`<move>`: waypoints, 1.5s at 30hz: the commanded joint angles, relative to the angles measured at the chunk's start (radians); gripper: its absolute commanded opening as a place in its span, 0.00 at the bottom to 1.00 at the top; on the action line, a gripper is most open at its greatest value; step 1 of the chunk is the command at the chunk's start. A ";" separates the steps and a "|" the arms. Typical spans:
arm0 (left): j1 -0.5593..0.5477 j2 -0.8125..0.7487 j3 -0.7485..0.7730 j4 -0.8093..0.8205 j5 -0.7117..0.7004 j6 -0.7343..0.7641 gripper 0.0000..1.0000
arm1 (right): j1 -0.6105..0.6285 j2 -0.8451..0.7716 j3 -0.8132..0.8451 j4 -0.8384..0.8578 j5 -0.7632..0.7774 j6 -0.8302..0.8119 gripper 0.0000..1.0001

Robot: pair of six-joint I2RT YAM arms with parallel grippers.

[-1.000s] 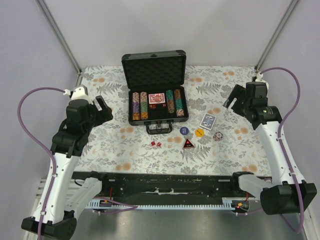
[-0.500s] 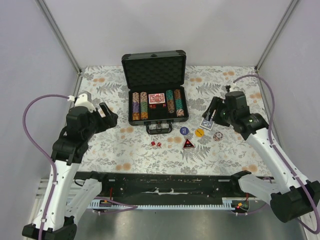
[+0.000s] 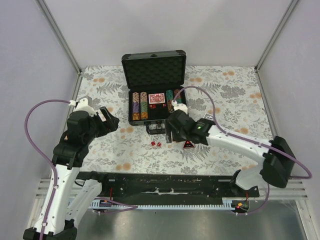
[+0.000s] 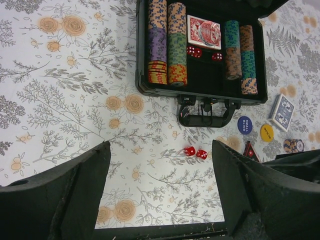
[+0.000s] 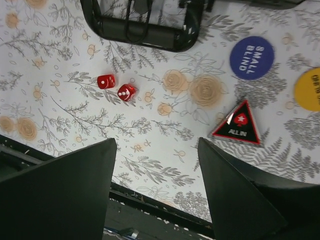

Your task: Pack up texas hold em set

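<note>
The dark grey briefcase (image 3: pixel 154 70) lies open at the table's back, with rows of poker chips (image 3: pixel 140 105) and a red card deck (image 3: pixel 156 98) in its tray. Two red dice (image 3: pixel 156 144) and a triangular all-in button (image 3: pixel 188 145) lie in front of its handle (image 5: pixel 145 30). My right gripper (image 3: pixel 170 134) is open and empty, hovering between the dice (image 5: pixel 116 87) and the triangle (image 5: pixel 238 126). My left gripper (image 3: pixel 107 119) is open and empty, left of the case. The left wrist view shows a blue deck (image 4: pixel 282 111), a blue button (image 4: pixel 244 125) and a yellow button (image 4: pixel 266 132).
A small stack of loose chips (image 4: pixel 293 145) lies right of the yellow button. The black base rail (image 3: pixel 165 182) runs along the table's near edge. Metal frame posts (image 3: pixel 60 35) stand at the back corners. The right arm (image 3: pixel 235 142) stretches across the table's right half.
My right arm has swung from the far right to the middle, its gripper now in front of the case handle. My left gripper has dropped slightly toward the table.
</note>
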 commanded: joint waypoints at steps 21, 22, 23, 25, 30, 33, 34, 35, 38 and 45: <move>0.007 -0.084 -0.046 -0.073 -0.046 0.003 0.86 | 0.216 0.517 0.328 -0.050 0.331 0.444 0.41; 0.004 -0.081 -0.043 -0.075 -0.048 0.008 0.86 | 0.216 0.528 0.336 -0.060 0.328 0.452 0.43; 0.005 -0.078 -0.042 -0.078 -0.052 0.009 0.86 | 0.216 0.537 0.345 -0.068 0.326 0.458 0.46; 0.005 -0.072 -0.037 -0.076 -0.049 0.014 0.86 | 0.216 0.554 0.357 -0.092 0.331 0.476 0.52; 0.005 -0.072 -0.034 -0.066 -0.033 0.018 0.86 | 0.216 0.580 0.357 -0.117 0.341 0.527 0.49; 0.005 -0.084 -0.043 -0.053 -0.016 0.020 0.86 | 0.216 0.600 0.356 -0.129 0.345 0.562 0.43; 0.005 -0.086 -0.046 -0.052 -0.010 0.021 0.86 | 0.216 0.601 0.356 -0.132 0.346 0.568 0.42; 0.005 -0.089 -0.046 -0.049 -0.005 0.023 0.86 | 0.216 0.604 0.354 -0.132 0.348 0.572 0.42; 0.005 -0.095 -0.048 -0.046 -0.003 0.028 0.86 | 0.214 0.615 0.359 -0.131 0.358 0.572 0.41; 0.005 -0.107 -0.046 -0.043 -0.002 0.034 0.86 | 0.214 0.644 0.377 -0.131 0.357 0.559 0.30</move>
